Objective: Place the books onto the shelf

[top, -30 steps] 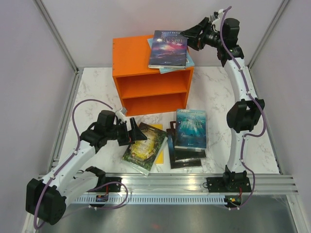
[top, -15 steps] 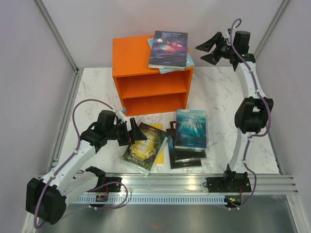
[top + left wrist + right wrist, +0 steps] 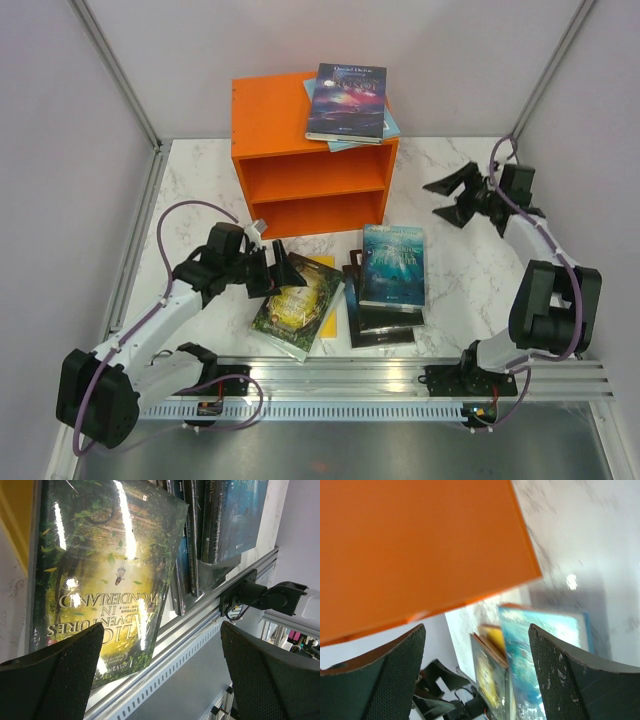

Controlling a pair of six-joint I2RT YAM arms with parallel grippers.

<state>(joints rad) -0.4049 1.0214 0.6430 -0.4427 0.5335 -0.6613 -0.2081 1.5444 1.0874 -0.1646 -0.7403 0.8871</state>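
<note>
Grabbing the blue book with the right gripper looks next. The left gripper gapes empty at the green book's edge, while the right gripper hangs right of the shelf, also wide and empty.

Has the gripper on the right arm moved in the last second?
Yes. The right gripper has come down from beside the top of the orange shelf toward the near side, and now hangs open above the table, right of the shelf.

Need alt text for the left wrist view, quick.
The green-gold Alice in Wonderland book lies ahead of the left gripper, whose jaws stand wide open. A stack of darker books lies beside it, by the metal rail.
</note>
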